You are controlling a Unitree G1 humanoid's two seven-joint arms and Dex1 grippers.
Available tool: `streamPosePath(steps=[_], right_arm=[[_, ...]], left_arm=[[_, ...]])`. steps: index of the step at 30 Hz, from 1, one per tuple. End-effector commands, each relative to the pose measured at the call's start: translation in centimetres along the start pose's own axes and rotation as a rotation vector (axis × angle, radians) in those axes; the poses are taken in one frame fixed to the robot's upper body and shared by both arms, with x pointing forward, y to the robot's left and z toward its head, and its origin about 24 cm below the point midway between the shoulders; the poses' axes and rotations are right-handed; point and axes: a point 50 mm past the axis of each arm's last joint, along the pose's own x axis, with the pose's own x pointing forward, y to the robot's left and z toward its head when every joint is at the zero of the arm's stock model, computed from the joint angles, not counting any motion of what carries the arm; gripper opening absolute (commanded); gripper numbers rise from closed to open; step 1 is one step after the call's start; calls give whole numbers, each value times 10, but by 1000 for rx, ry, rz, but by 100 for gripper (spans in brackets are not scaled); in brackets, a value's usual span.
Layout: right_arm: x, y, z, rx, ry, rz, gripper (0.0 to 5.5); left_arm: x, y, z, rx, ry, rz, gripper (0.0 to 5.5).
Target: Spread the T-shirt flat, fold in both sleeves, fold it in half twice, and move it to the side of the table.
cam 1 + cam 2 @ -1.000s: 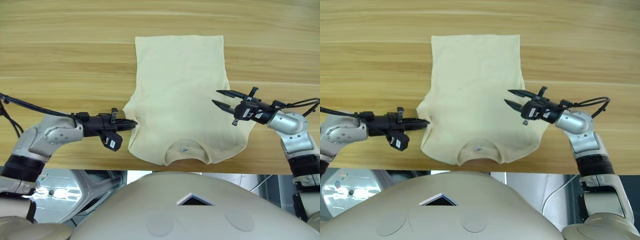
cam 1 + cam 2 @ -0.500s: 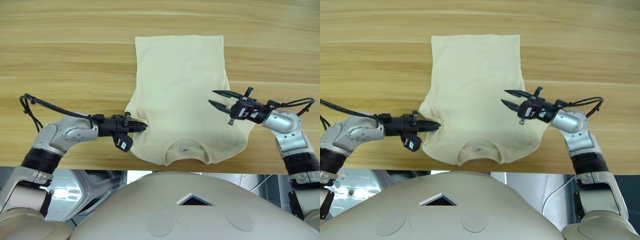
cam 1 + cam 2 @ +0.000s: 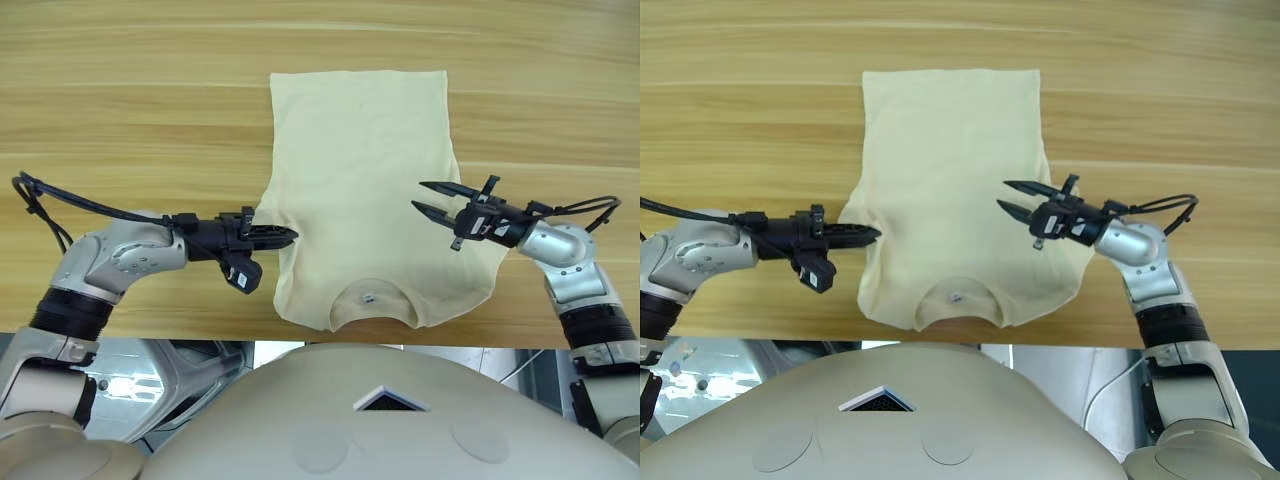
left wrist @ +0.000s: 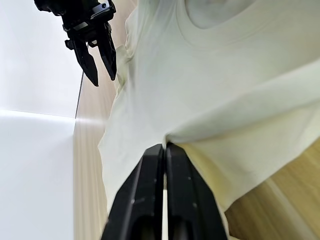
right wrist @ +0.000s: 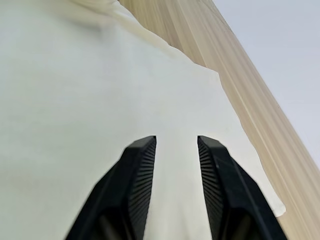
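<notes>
The left sleeve (image 3: 270, 212) of the T-shirt (image 3: 360, 150) is held clamped by the left end effector (image 3: 288, 234), to be drawn inward next; the right end effector (image 3: 418, 196) is seen released above the T-shirt.

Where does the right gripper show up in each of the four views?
Left eye view: the right gripper is on the right, fingers open, over the T-shirt's right side.
Right eye view: the gripper is just right of centre, in the same pose.
Left wrist view: the gripper is farther off, by the shirt's far edge.
Right wrist view: the gripper is in the foreground, over cloth.
Shared landmark: the T-shirt beneath it.
</notes>
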Motion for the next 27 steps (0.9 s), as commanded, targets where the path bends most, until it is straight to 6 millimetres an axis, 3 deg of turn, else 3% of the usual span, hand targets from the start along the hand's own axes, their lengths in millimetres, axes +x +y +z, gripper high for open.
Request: streamPosePath(steps=[1,9,23,27], right_arm=[[3,-5,2,-20,-11,-2,155],[5,-5,3,-21,-14,0,155],[8,-4,3,-17,-24,-1,155],[9,-4,5,-18,-30,0,155]], left_arm=[[11,9,-6,35,4,11,2],[35,6,-11,40,-12,-48,2],[57,1,-4,-11,-75,-106,2],[62,-2,-5,-34,-74,-122,71]])
